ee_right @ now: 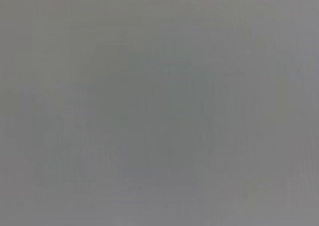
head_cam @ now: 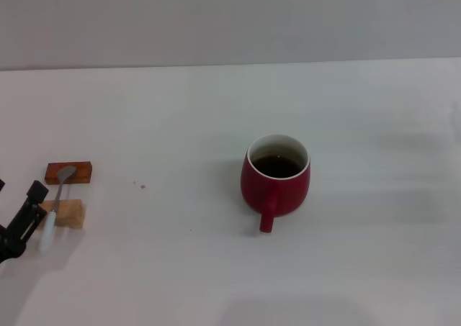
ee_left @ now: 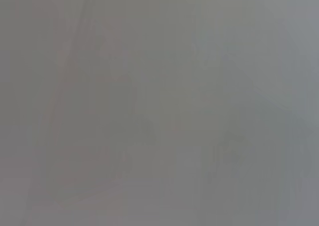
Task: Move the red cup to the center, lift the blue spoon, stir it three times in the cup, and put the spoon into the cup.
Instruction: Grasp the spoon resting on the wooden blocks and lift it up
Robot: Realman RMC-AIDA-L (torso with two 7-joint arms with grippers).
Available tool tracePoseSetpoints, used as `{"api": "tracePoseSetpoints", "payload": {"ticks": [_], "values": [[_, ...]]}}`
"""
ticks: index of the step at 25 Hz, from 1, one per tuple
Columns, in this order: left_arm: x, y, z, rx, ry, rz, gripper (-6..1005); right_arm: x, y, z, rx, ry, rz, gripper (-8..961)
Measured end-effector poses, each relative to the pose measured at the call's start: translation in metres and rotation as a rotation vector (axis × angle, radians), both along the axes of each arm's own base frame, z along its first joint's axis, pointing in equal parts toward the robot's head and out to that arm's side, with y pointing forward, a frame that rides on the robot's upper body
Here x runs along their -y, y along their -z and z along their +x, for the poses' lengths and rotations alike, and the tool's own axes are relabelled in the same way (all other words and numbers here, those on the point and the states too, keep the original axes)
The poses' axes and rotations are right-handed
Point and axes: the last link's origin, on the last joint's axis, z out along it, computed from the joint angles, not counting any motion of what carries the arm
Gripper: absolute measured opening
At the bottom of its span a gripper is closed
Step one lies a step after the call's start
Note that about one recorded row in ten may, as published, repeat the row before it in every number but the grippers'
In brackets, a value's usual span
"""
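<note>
The red cup point(head_cam: 276, 182) stands near the middle of the white table with dark liquid inside, its handle toward me. The blue spoon point(head_cam: 55, 207) lies at the far left across two small wooden blocks, its grey bowl on the dark brown block point(head_cam: 68, 173) and its pale handle over the light block point(head_cam: 70, 214). My left gripper point(head_cam: 18, 191) is at the left edge of the head view, just left of the spoon's handle. It looks open and holds nothing; one black finger point(head_cam: 29, 207) shows. My right gripper is out of view. Both wrist views show only flat grey.
The white table point(head_cam: 180, 268) runs back to a pale wall. A tiny speck point(head_cam: 142, 186) lies between the blocks and the cup.
</note>
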Motion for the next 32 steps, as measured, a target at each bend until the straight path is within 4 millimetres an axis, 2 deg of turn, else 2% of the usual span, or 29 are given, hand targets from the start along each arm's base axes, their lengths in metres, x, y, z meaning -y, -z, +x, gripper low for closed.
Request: {"api": "tracePoseSetpoints", "payload": {"ticks": [5,13,18,22,23,24,26,32], "values": [[0.0,0.002,-0.002,-0.014,-0.008,-0.024,811,0.0,0.006,0.0,0.007,0.016,0.003,468],[-0.003,0.004,-0.004,-0.026,-0.019,-0.041,811,0.007,0.0,0.006,-0.04,0.032,0.061,469],[-0.006,0.005,-0.005,-0.032,-0.027,-0.047,811,0.027,-0.01,0.008,-0.142,-0.013,0.198,469],[-0.007,0.006,-0.006,-0.036,-0.034,-0.052,811,0.05,-0.016,-0.008,-0.142,-0.168,0.291,470],[-0.007,0.007,-0.006,-0.035,-0.035,-0.053,811,0.06,-0.015,-0.014,-0.137,-0.222,0.315,470],[-0.007,0.007,-0.006,-0.035,-0.035,-0.053,811,0.06,-0.015,-0.014,-0.137,-0.222,0.315,470],[-0.007,0.007,-0.006,-0.033,-0.035,-0.054,811,0.072,-0.013,-0.018,-0.142,-0.274,0.326,469],[-0.003,0.009,-0.005,-0.027,-0.032,-0.065,811,0.086,-0.007,-0.018,-0.095,-0.279,0.346,468]]}}
